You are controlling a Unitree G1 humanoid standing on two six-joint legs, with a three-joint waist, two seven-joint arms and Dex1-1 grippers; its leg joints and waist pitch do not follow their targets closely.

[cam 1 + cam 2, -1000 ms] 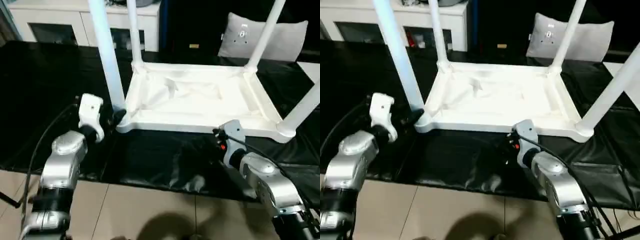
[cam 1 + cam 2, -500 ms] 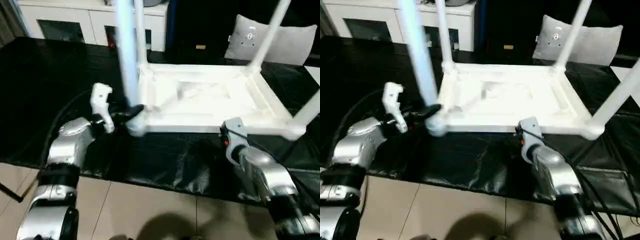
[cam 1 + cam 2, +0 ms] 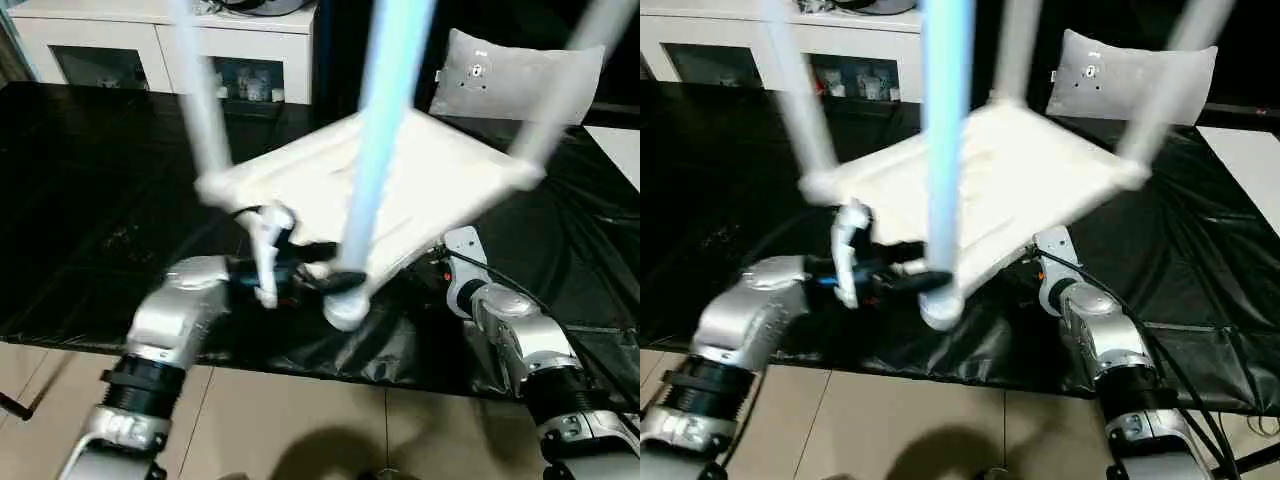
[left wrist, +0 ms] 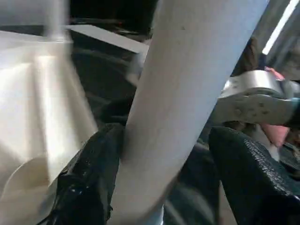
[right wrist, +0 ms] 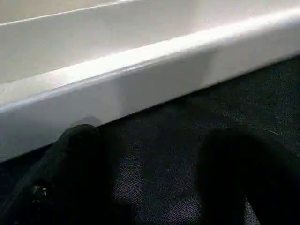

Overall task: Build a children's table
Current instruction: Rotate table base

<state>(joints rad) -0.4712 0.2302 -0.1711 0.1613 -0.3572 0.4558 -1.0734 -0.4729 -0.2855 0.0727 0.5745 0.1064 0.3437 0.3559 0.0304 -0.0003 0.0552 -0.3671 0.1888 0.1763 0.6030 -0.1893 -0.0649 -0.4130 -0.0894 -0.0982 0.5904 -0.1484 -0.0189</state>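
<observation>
Tabletop (image 3: 400,190) first: the white slab lies upside down and about flat on the black-covered surface (image 3: 90,200), turning on it, its near corner toward six o'clock and its far side toward twelve, with four white legs pointing up out of the corner sockets. From where I stand the biggest danger is the whole table swinging too far, since it turns on the black-covered surface as the left gripper pushes the near leg around. The near leg (image 3: 375,140), blurred and pale blue, runs from that corner socket toward twelve o'clock; if it is not fully seated, I judge that twisting on it could work it loose or lever the socket. The other legs (image 3: 205,110) at ten and two o'clock are smeared with motion, so a sudden stop might whip them toward the white cabinet (image 3: 150,45) or the grey cushion (image 3: 500,75) behind. The left gripper (image 3: 325,268) reaches in at the near corner, and the left wrist view shows its black fingers (image 4: 89,178) standing on either side of the leg, one pressed against it, the other apart with a clear gap, so the hold looks loose and the leg could slide out. The right gripper (image 5: 150,178) sits spread wide just beside the tabletop's long rim, gripping nothing; a swinging edge could knock it.
</observation>
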